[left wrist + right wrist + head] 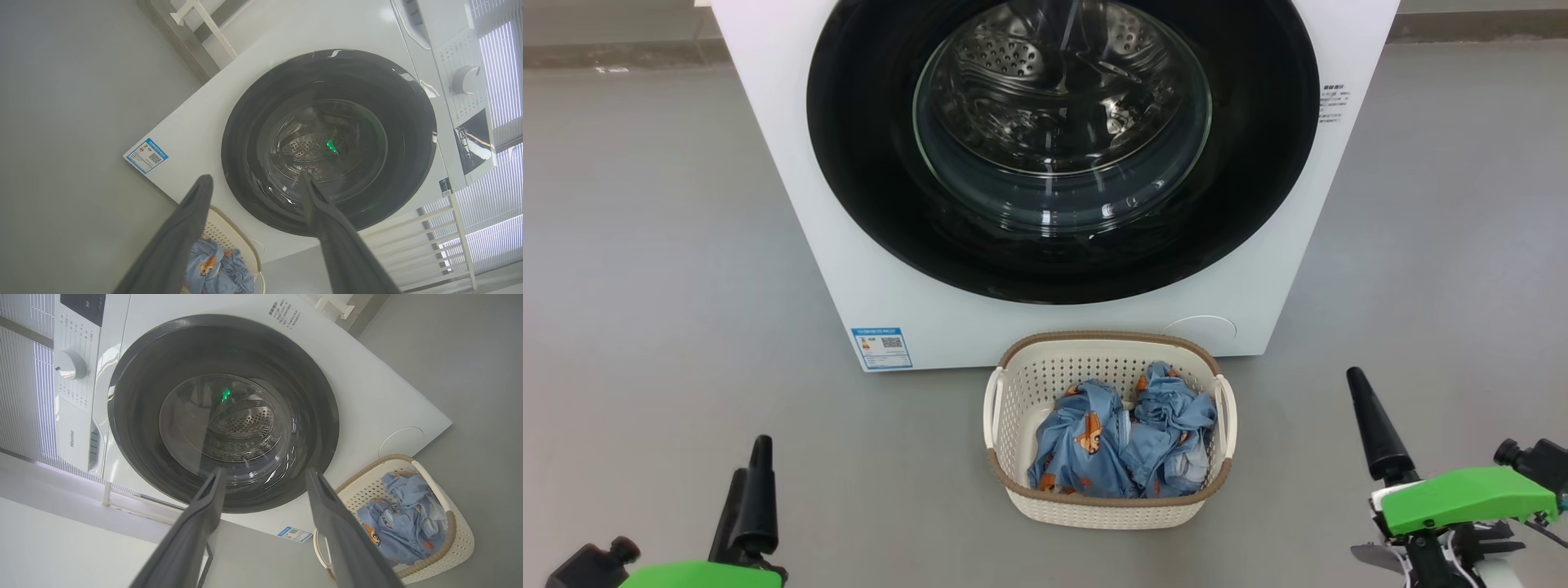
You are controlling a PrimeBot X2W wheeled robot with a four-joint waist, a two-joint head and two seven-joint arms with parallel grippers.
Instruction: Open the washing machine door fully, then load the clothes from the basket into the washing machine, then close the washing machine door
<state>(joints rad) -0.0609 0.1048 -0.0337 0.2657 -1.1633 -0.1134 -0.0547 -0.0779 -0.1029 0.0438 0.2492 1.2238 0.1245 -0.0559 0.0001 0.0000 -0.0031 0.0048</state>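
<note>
- Left gripper (751, 457) sat low left, fingers spread, holding nothing.
- The washing machine door (866, 163) was shut, a glossy black ring round clear glass. The basket (1107, 336) sat just in front, with crumpled blue clothes (1123, 445) inside.
- Right gripper (265, 471) sat low right, spread wide too, empty.

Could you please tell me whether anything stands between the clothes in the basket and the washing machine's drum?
Yes. The washing machine door is shut in front of the drum, just behind the basket that holds the clothes. Nothing else visible stands between them.
</note>
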